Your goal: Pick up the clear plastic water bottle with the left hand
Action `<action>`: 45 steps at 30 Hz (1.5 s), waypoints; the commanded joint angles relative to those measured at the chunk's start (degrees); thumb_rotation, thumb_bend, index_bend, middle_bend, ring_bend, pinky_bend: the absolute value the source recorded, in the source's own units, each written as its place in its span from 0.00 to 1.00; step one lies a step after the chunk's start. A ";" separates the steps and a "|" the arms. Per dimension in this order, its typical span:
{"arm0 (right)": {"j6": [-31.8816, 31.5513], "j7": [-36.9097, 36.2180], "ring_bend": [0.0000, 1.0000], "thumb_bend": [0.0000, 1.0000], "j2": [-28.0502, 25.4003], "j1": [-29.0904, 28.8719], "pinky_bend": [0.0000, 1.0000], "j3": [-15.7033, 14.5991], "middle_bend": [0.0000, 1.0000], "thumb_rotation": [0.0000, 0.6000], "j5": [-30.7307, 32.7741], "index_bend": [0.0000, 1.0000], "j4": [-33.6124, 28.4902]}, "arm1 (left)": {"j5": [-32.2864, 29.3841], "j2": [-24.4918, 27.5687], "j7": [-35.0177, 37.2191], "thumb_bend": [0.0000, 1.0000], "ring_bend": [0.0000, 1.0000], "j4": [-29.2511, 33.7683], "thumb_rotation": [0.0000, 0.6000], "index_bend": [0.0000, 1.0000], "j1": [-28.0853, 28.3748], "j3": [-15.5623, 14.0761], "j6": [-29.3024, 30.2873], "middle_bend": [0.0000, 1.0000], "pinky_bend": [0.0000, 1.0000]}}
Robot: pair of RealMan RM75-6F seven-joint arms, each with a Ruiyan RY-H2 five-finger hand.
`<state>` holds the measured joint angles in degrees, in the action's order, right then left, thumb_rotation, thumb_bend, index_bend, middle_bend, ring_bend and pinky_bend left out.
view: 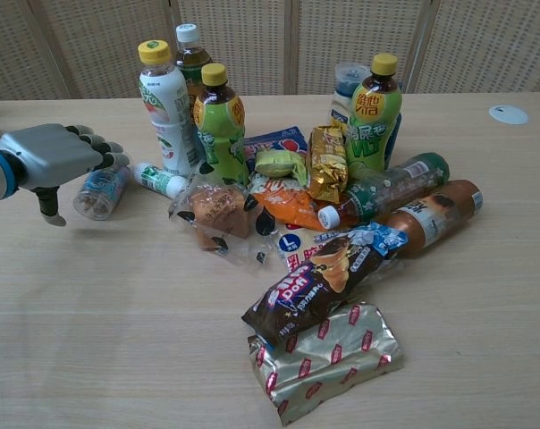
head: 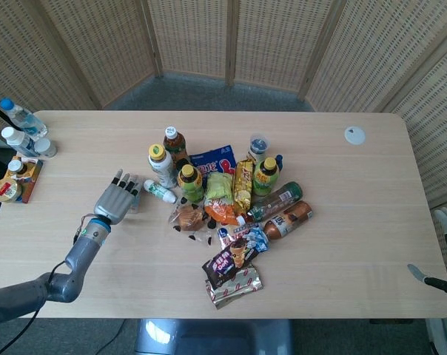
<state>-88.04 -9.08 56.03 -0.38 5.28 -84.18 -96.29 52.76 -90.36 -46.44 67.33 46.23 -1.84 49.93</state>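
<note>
My left robot hand (view: 51, 156) hovers open over the clear water bottle (view: 98, 189) lying on the worktop (view: 118, 313); I should lower squarely, then wrap its middle firmly.

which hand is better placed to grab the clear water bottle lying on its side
Left. The left hand hovers right over the clear water bottle at the pile's left edge; the right hand sits off the table's far right.

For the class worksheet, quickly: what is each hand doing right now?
Left hand: open, fingers over the lying bottle, not gripping it.
Right hand: open and idle, held still at the table's right edge.
</note>
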 commanded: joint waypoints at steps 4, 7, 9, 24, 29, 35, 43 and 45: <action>-0.04 -0.05 0.00 0.00 -0.11 0.04 0.00 -0.04 0.00 0.98 -0.11 0.00 -0.22 | -2.77 3.64 -2.09 0.00 0.00 4.08 1.00 0.07 -1.21 -0.98 -0.31 0.00 0.00; -0.08 -0.12 0.00 0.00 -0.15 0.04 0.00 -0.04 0.00 0.98 -0.19 0.00 -0.29 | -4.38 6.29 -4.24 0.00 0.00 7.54 1.00 0.10 -1.36 -1.97 -0.29 0.01 0.00; -0.16 -0.21 0.00 0.00 -0.22 0.07 0.00 -0.04 0.00 0.98 -0.25 0.00 -0.37 | -5.27 7.90 -5.27 0.00 0.02 9.76 1.00 0.15 -1.43 -2.50 -0.04 0.15 0.00; -0.51 -0.91 0.00 0.00 -0.75 0.25 0.00 -0.10 0.00 0.98 -0.66 0.00 -0.80 | -4.12 15.80 -4.27 0.00 0.17 20.49 1.00 0.22 -1.06 -2.50 3.35 0.31 0.00; -0.49 -1.03 0.00 0.00 -0.86 0.27 0.00 -0.03 0.00 0.97 -0.49 0.00 -0.86 | -3.70 17.04 -3.98 0.00 0.09 21.31 1.00 0.20 -1.54 -3.57 3.25 0.19 0.00; -0.61 -1.22 0.00 0.00 -0.98 0.30 0.00 0.03 0.00 0.98 -0.49 0.00 -0.99 | -3.73 20.63 -5.75 0.00 0.00 25.87 1.00 0.14 -2.45 -6.23 4.41 0.03 0.00; -0.80 -1.14 0.00 0.00 -1.15 0.38 0.00 -0.01 0.00 0.98 -0.70 0.00 -1.36 | 4.59 23.04 0.56 0.00 0.00 22.63 1.00 0.14 -6.10 -9.48 4.40 0.00 0.00; -0.83 -0.99 0.00 0.00 -1.14 0.41 0.00 -0.06 0.00 0.98 -0.76 0.00 -1.43 | 5.76 22.65 2.14 0.00 0.00 20.80 1.00 0.14 -6.98 -9.98 3.92 0.00 0.00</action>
<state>-88.86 -10.06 54.89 0.02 5.23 -84.93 -97.72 57.25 -67.71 -46.03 89.91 40.44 -10.89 54.37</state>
